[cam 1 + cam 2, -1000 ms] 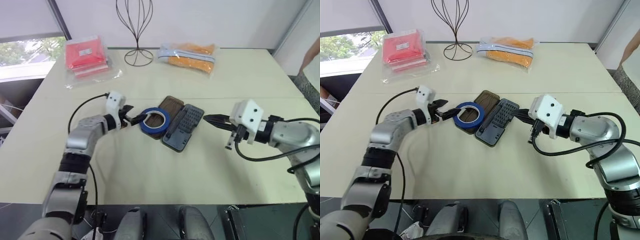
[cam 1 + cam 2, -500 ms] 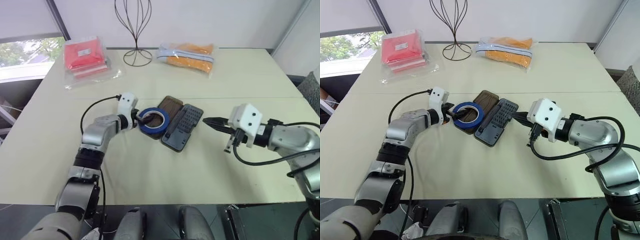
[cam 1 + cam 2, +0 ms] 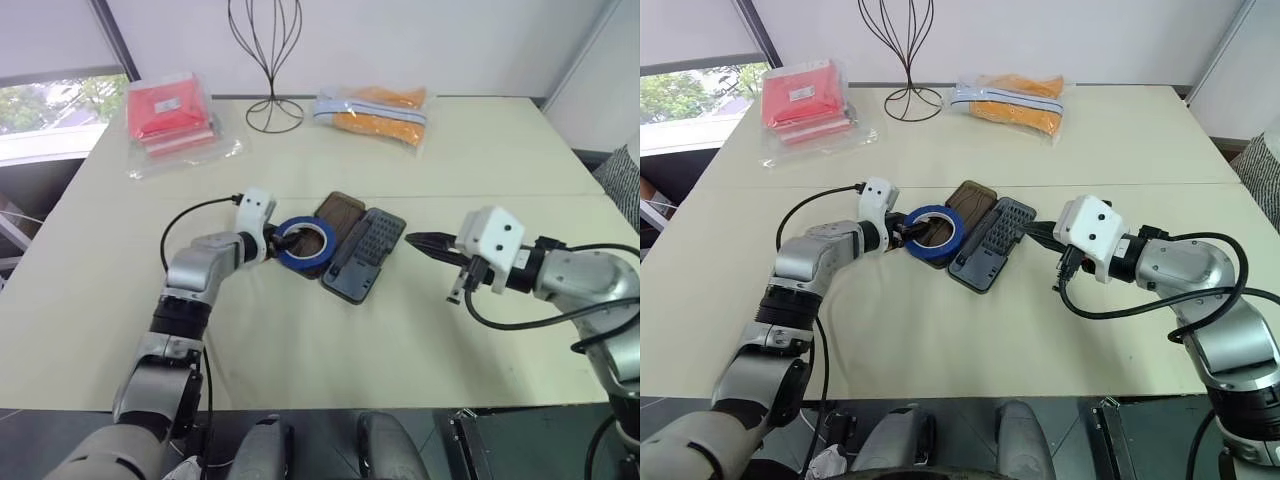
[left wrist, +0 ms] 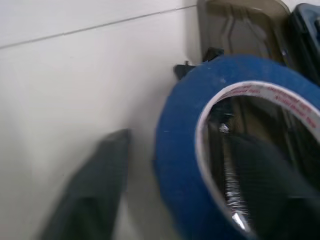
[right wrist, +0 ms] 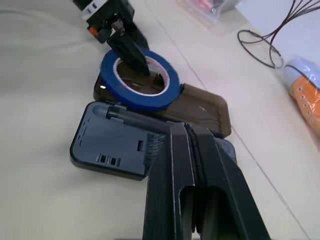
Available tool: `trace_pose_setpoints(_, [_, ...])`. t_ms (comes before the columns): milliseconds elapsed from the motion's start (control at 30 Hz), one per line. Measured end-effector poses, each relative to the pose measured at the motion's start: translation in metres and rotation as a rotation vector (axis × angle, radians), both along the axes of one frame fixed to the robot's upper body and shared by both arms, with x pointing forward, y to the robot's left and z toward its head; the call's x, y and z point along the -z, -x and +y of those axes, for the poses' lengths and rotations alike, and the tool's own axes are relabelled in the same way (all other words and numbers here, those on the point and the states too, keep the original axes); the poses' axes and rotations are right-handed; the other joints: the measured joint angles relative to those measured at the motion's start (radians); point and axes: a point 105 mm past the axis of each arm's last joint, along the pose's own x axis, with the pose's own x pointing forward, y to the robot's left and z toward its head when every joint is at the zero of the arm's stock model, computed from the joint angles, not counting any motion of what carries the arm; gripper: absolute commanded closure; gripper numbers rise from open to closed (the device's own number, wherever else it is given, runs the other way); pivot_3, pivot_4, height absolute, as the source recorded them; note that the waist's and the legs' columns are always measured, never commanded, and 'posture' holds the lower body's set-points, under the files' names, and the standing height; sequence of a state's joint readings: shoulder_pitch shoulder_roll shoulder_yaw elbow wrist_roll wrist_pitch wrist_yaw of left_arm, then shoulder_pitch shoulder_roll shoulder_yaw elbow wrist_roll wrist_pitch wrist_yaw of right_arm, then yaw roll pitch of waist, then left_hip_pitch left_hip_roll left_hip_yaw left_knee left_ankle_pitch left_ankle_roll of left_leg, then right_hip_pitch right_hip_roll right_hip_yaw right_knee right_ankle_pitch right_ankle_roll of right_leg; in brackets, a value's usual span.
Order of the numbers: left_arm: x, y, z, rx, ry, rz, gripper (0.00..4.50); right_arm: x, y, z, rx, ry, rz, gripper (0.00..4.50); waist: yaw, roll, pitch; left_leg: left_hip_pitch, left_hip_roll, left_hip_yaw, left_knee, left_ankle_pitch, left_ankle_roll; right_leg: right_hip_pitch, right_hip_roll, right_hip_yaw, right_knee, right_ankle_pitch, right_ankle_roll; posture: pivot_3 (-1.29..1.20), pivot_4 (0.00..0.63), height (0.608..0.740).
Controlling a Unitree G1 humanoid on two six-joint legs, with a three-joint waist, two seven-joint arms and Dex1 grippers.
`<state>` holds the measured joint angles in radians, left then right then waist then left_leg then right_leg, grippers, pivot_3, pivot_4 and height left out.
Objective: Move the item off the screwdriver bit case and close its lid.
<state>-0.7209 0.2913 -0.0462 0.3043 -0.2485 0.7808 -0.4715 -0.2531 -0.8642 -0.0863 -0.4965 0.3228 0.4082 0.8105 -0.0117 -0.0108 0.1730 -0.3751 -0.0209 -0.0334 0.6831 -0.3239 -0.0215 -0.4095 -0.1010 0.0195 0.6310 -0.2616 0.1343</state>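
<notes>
Right now the left end effector (image 3: 277,240), just left of centre in the head views, has one finger inside the tape ring (image 3: 307,242) and the other outside its blue wall. The left wrist view shows the fingers (image 4: 92,185) straddling that wall with a sliver of daylight on the outer side, so they are partly closed around it, and I cannot tell whether they actually pinch it yet.

The tape ring lies on the brown lid (image 3: 971,203) of the open bit case (image 3: 992,243), overhanging the lid's near-left corner. The grey tray with its bits sits to the right of the lid, at the middle of the counter (image 3: 320,330).

The right end effector (image 3: 1036,236) hangs closed and empty, right of centre, just off the tray's right edge.

The main risk, as I judge it, is a weak hold: gripping one thin wall of the ring may let it swing or slip when lifted, and it could drop back onto the case. Because the ring rests on the light lid, a sideways drag could pull the whole case along or flip the lid. The inner finger also sits close to the lid's surface and could catch it on the way up. The right end effector is near enough to nudge the tray if it advances early.
</notes>
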Motion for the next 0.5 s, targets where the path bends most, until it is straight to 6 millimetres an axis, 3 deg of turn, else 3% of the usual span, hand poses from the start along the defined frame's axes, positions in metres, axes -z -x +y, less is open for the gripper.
trace_pose_setpoints(67, [-0.001, 0.001, -0.002, 0.007, 0.001, 0.006, 3.97, 0.0, -0.001, -0.001, 0.003, 0.002, -0.001, 4.5, -0.001, 0.0, 0.0, 0.0, 0.0, 0.0, 0.0, 0.0, 0.0, 0.0, 0.0, 0.0, 0.0, 0.0, 0.0, 0.0, 0.15, 0.74])
trace_pose_setpoints(367, [-0.001, 0.002, 0.003, -0.027, 0.011, 0.023, 3.99, 0.0, -0.002, -0.001, 0.0, 0.003, -0.001, 4.5, -0.002, 0.0, 0.0, 0.0, 0.0, 0.0, 0.0, 0.0, 0.0, 0.0, 0.0, 0.0, 0.0, 0.0, 0.0, 0.0, 0.15, 0.74])
trace_pose_setpoints(500, [-0.013, -0.001, 0.016, -0.097, 0.043, -0.019, 3.99, 0.0, -0.001, 0.0, -0.005, 0.006, 0.001, 4.5, -0.001, 0.0, 0.0, 0.0, 0.0, 0.0, 0.0, 0.001, -0.001, 0.0, 0.0, 0.0, 0.0, 0.0, 0.0, 0.0, 0.15, 0.74])
